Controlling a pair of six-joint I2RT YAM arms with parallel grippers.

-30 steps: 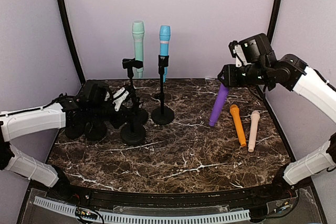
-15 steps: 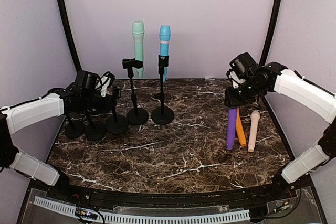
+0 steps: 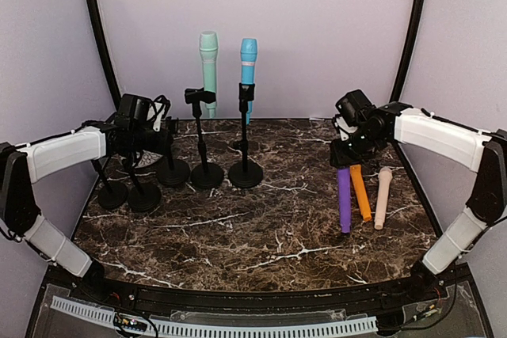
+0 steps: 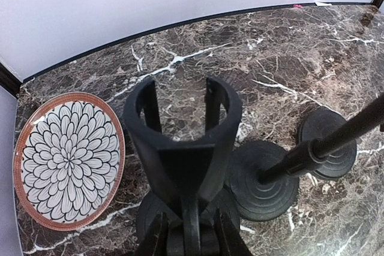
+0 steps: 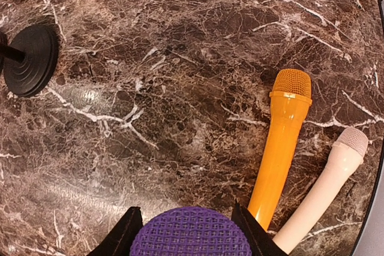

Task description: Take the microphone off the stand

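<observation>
My right gripper (image 3: 343,156) is shut on the head of a purple microphone (image 3: 344,199), whose body slopes down toward the table just left of an orange microphone (image 3: 360,191) and a beige microphone (image 3: 383,195). In the right wrist view the purple mesh head (image 5: 191,235) sits between my fingers, with the orange microphone (image 5: 279,148) and the beige one (image 5: 324,190) lying beside it. My left gripper (image 3: 162,144) is shut on the stem of an empty black stand (image 3: 173,172); its clip (image 4: 183,124) fills the left wrist view. A mint microphone (image 3: 207,61) and a blue microphone (image 3: 249,61) stand upright in stands.
Several more black stands with round bases (image 3: 127,194) cluster at the left, and two bases (image 4: 264,178) show near my left gripper. A flower-patterned plate (image 4: 69,160) lies at the table's left. The enclosure walls close in the back and sides.
My right gripper has swung the purple microphone down and over beside the orange one. My left gripper has carried the empty stand back and left toward the other stands.
</observation>
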